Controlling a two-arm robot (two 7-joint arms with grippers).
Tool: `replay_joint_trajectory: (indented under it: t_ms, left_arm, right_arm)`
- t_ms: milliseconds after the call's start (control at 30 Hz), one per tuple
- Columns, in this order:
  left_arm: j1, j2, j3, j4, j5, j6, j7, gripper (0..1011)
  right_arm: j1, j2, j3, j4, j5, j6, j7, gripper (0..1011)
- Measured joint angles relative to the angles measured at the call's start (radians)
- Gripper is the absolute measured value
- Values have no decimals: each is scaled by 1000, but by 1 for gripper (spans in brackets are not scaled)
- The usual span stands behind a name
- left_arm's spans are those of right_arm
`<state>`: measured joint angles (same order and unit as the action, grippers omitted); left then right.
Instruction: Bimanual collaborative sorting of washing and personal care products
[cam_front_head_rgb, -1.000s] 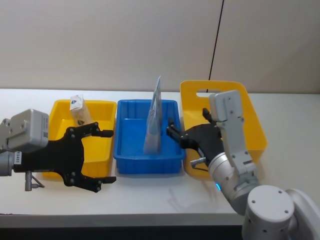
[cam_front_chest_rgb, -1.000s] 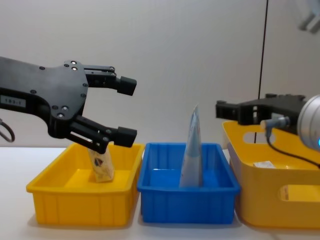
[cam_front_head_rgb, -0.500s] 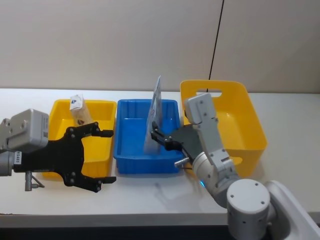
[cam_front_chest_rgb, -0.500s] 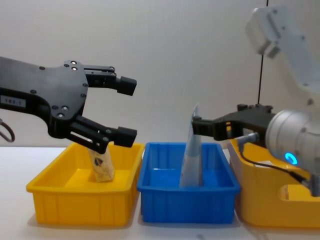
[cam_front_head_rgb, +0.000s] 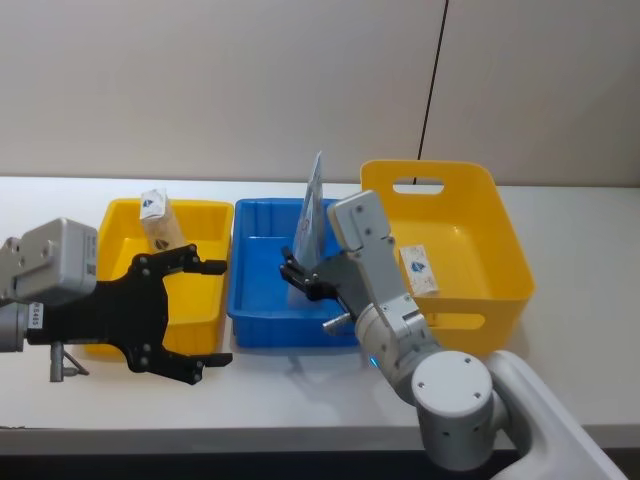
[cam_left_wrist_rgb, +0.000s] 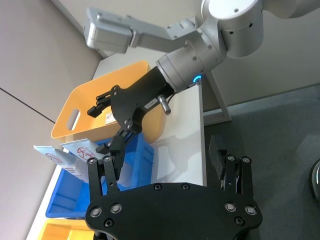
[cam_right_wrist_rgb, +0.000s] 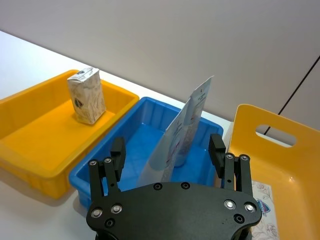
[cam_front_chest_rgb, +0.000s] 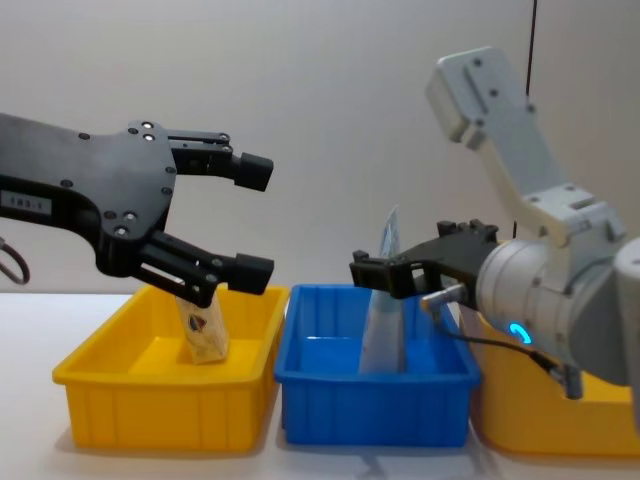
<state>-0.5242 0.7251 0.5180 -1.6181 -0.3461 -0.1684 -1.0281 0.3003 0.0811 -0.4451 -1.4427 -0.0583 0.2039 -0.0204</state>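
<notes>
The white table (cam_front_head_rgb: 560, 370) carries three bins in a row along its far half. The largest, a tall yellow basket (cam_front_head_rgb: 500, 225) with a handle slot in its far wall, stands at the right end. The blue bin (cam_front_head_rgb: 255, 300) sits in the middle and the low yellow tray (cam_front_head_rgb: 195, 215) at the left end, the three almost touching side to side.

The right gripper (cam_front_head_rgb: 300, 277) reaches from the robot's right over the blue bin's near right part, its black fingers spread apart and holding nothing. In the right wrist view the right gripper (cam_right_wrist_rgb: 170, 150) has one finger on each side of the pale blue tapered tube (cam_right_wrist_rgb: 177, 137), with a gap showing on both sides. The left gripper (cam_front_head_rgb: 215, 312) hangs in front of the yellow tray's near edge, over the table's left part, its fingers wide apart and empty; in the chest view the left gripper (cam_front_chest_rgb: 258, 215) shows large above the tray.

The pale blue tapered tube (cam_front_head_rgb: 310, 215) stands upright in the blue bin, near the bin's middle, its flat crimped end pointing up well above the rim. The small beige wrapped packet (cam_front_head_rgb: 158, 222) stands upright at the yellow tray's far edge, toward its left corner. A small white pack with a blue mark (cam_front_head_rgb: 418, 268) lies flat on the yellow basket's floor near its left wall.
</notes>
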Motion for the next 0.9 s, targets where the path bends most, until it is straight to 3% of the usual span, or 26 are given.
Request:
replay_joint_trajectory:
  t_ms: [600, 900]
  left_arm:
    - [0, 0, 0, 0, 0, 0, 0, 1001]
    - [0, 0, 0, 0, 0, 0, 0, 1001]
  right_arm:
    - [56, -85, 2, 151, -38, -27, -72, 1004]
    - [77, -108, 9, 197, -47, -38, -85, 1004]
